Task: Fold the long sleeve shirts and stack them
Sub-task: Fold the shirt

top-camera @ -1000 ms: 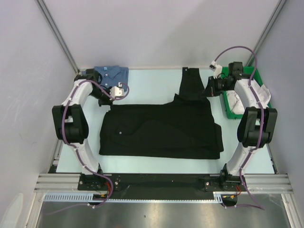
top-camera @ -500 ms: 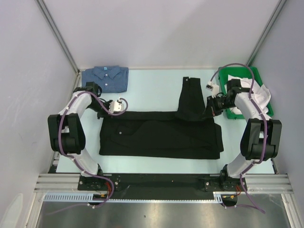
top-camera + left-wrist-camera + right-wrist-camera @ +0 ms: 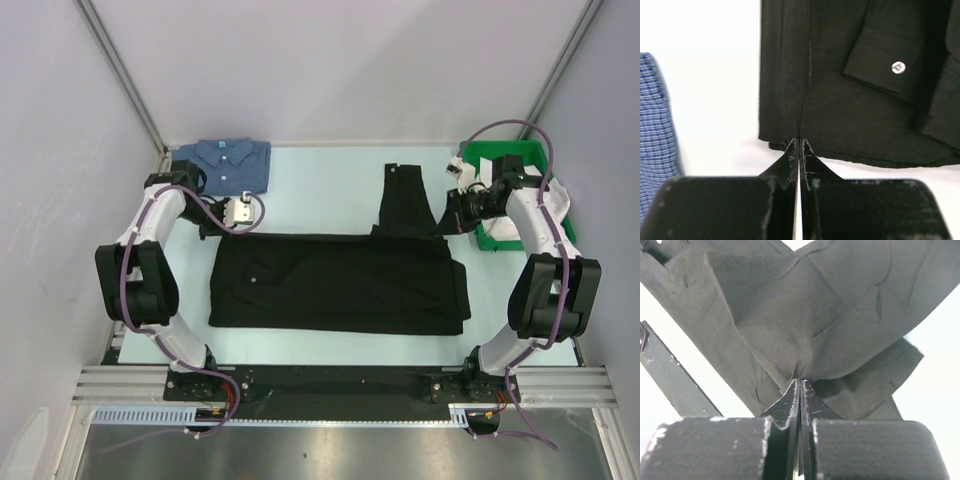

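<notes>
The black shirt [image 3: 340, 285] lies flat mid-table as a wide folded band, with one sleeve [image 3: 405, 195] reaching toward the far edge. My left gripper [image 3: 216, 234] is shut at the hem of the shirt's far left corner [image 3: 840, 110], where the cloth lies flat; a buttoned cuff [image 3: 898, 67] lies beyond it. My right gripper [image 3: 447, 216] is shut on a puckered bunch of black cloth [image 3: 805, 315] at the far right corner, beside the sleeve. In the wrist views both grippers [image 3: 799, 141] [image 3: 800, 381] show jaws pressed together. The blue shirt [image 3: 225, 164] lies folded at the far left.
A green bin [image 3: 510, 158] holding white cloth [image 3: 548, 195] stands at the far right, just behind my right arm. The blue shirt [image 3: 655, 125] also shows at the left edge of the left wrist view. Metal rails border the table's sides.
Both grippers came toward the near side with the shirt's far edge, which now lies straighter and nearer. Since half a second ago they have shifted slightly back and outward.
</notes>
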Robot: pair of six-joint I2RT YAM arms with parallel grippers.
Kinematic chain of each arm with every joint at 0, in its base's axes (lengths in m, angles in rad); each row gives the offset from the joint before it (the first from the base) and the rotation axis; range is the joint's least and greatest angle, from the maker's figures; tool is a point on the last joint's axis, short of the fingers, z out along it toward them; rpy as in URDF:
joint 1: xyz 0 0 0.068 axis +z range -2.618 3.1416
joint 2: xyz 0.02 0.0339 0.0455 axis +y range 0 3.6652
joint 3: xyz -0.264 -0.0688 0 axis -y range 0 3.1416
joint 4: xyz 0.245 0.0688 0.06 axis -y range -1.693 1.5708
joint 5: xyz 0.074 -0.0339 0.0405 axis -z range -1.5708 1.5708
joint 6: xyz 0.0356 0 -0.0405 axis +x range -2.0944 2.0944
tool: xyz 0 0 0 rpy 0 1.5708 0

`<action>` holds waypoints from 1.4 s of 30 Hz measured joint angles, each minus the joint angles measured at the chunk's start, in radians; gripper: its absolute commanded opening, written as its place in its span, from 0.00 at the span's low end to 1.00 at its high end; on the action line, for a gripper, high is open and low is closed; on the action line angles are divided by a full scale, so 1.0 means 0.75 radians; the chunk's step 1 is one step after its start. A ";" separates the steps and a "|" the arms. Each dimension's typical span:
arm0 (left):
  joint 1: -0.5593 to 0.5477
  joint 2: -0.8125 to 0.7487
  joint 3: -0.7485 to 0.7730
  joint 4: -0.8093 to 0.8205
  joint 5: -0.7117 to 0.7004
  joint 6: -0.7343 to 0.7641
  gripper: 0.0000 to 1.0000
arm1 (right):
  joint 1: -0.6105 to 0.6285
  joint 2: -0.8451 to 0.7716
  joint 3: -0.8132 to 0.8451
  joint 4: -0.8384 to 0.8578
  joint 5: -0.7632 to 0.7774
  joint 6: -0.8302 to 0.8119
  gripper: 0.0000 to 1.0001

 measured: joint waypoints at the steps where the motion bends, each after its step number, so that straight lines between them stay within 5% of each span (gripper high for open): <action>1: 0.003 0.000 -0.002 -0.009 -0.002 0.004 0.00 | -0.007 -0.003 -0.006 -0.011 0.000 -0.011 0.00; 5: 0.008 -0.021 -0.077 -0.020 -0.010 0.035 0.01 | 0.000 -0.037 -0.096 -0.026 0.000 -0.048 0.00; 7: 0.008 -0.032 -0.126 -0.022 -0.018 0.046 0.15 | 0.020 -0.044 -0.155 -0.030 0.004 -0.063 0.03; 8: 0.008 -0.033 -0.148 -0.024 -0.027 0.050 0.32 | 0.035 -0.044 -0.187 -0.026 0.011 -0.068 0.20; 10: 0.008 -0.033 -0.184 -0.020 -0.050 0.057 0.43 | 0.069 -0.041 -0.241 -0.025 0.043 -0.073 0.43; 14: 0.010 -0.032 -0.201 -0.024 -0.083 0.038 0.55 | 0.107 -0.007 -0.250 -0.056 0.095 -0.100 0.51; 20: -0.007 -0.031 -0.088 -0.053 -0.013 -0.133 0.62 | 0.036 0.030 -0.096 -0.087 0.104 -0.041 0.56; 25: -0.116 0.006 -0.049 0.144 -0.010 -0.434 0.66 | 0.029 0.081 -0.017 0.079 0.111 0.148 0.66; 34: -0.205 0.220 -0.213 0.496 -0.201 -0.780 0.64 | 0.050 0.559 0.419 0.460 0.273 0.422 0.70; 42: -0.214 0.133 -0.256 0.532 -0.241 -0.779 0.89 | 0.066 0.978 0.788 0.596 0.388 0.548 0.67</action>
